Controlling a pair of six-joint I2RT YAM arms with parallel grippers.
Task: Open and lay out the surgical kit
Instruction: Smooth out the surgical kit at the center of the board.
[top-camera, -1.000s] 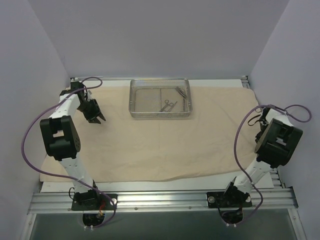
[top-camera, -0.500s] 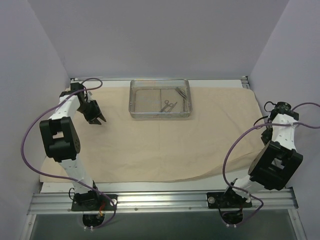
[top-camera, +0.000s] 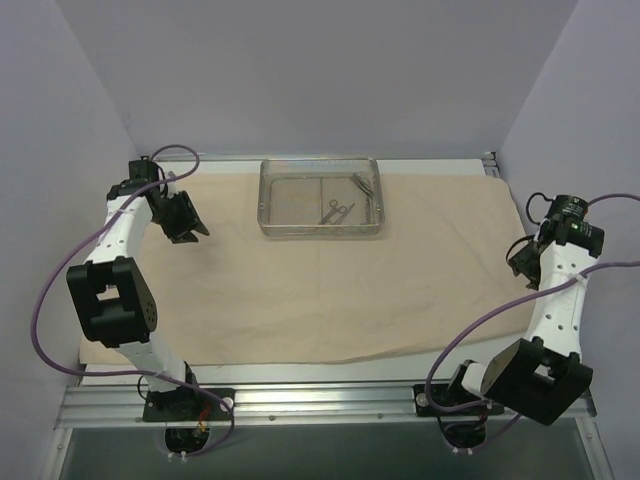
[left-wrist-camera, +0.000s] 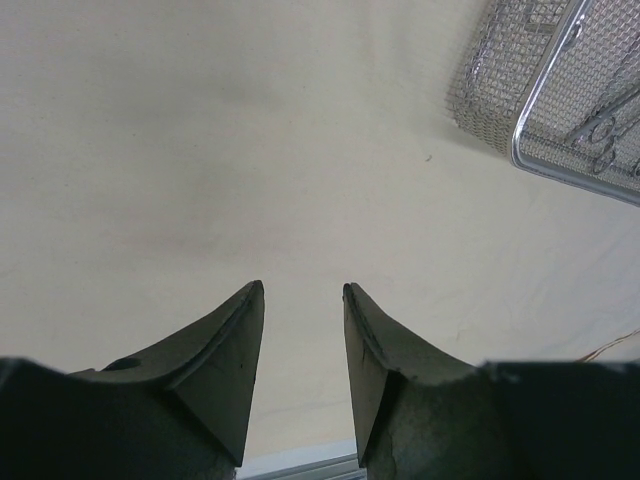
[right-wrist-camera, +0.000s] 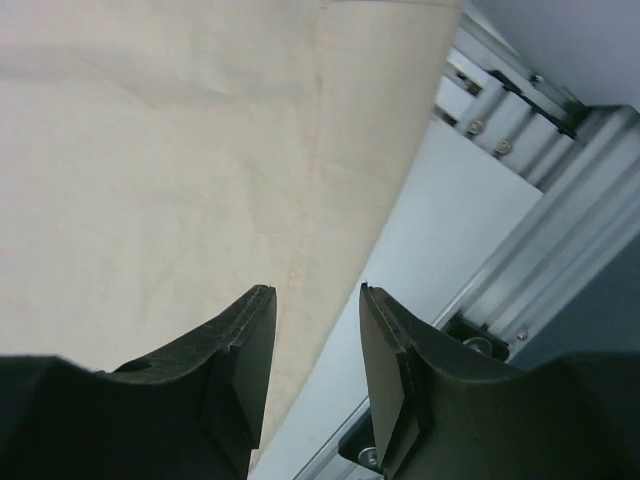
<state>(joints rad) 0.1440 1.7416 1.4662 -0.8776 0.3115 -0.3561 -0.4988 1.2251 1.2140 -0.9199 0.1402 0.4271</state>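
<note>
The beige cloth wrap (top-camera: 300, 280) lies spread flat over most of the table. On its far middle stands the silver wire-mesh tray (top-camera: 268, 200), with thin ring-handled instruments (top-camera: 338, 210) inside. The tray's corner (left-wrist-camera: 520, 140) shows at the upper right of the left wrist view. My left gripper (top-camera: 195, 232) hovers over the cloth's far left, open, nothing between its fingers (left-wrist-camera: 225, 340). My right gripper (top-camera: 520, 262) is at the cloth's right edge (right-wrist-camera: 310, 240), open and empty above the hem.
White table surface (right-wrist-camera: 450, 230) and aluminium frame rails (right-wrist-camera: 560, 200) border the cloth on the right. A rail (top-camera: 320, 400) runs along the near edge by the arm bases. Purple cables (top-camera: 50, 290) loop beside both arms. Walls close in left, right and behind.
My right arm swung outward and raised its wrist by the cloth's right edge, and its gripper opened. The cloth's right side lies flatter. My left gripper drew back slightly toward the far left.
</note>
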